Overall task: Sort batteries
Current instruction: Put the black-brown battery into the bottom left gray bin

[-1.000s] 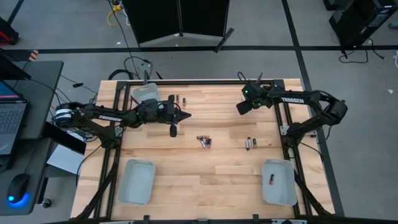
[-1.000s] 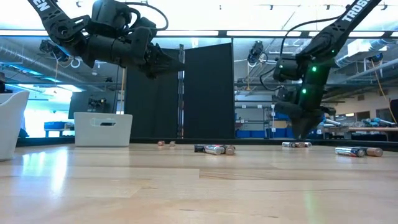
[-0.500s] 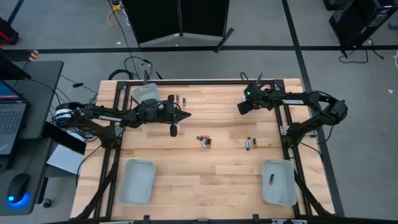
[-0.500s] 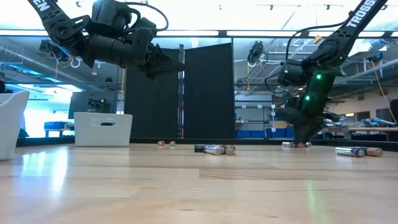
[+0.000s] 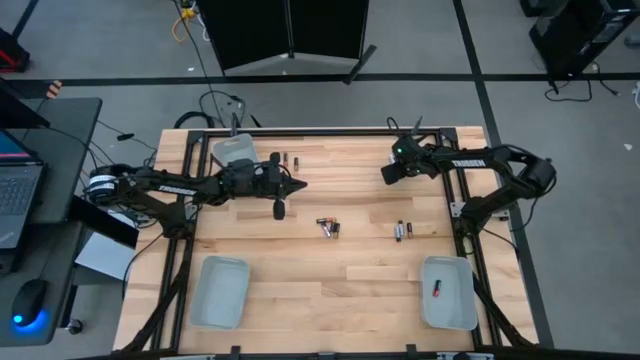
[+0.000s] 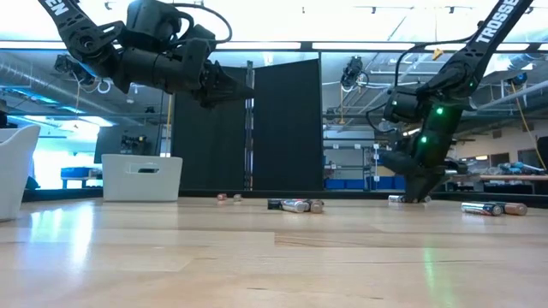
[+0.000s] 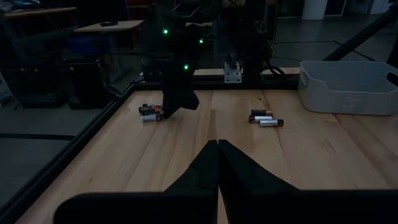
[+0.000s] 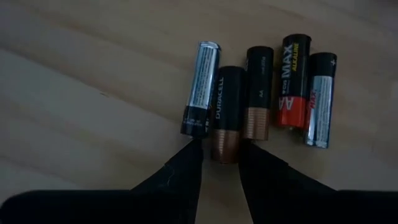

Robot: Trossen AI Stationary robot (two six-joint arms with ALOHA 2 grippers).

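Five batteries [image 8: 258, 93] lie side by side on the table's far right part, some dark with copper ends, some silvery. My right gripper [image 8: 221, 152] points down over them, open, one finger on either side of the copper end of a dark battery [image 8: 227, 106]. In the high view the gripper [image 5: 385, 174] hides this group. More batteries lie at the far middle [image 5: 287, 159], the centre [image 5: 328, 226] and right of centre [image 5: 402, 231]. My left gripper [image 5: 298, 184] hangs shut and still above the table, left of centre. My right gripper comes from above, slanting down, its fingertips [image 8: 194, 152] along the dark battery and beside its copper end [image 8: 225, 146]. The battery lies flat on the table among its neighbours. Whether the fingers touch it, I cannot tell.
Pale grey trays stand at the far left [image 5: 235, 150], near left [image 5: 219, 290] and near right [image 5: 447, 300]; the near right one holds a battery [image 5: 436, 289]. Bare wood lies between the trays and the centre batteries.
My right gripper has sunk toward the table, down onto the group of batteries at the far right. The batteries have stayed where they were.
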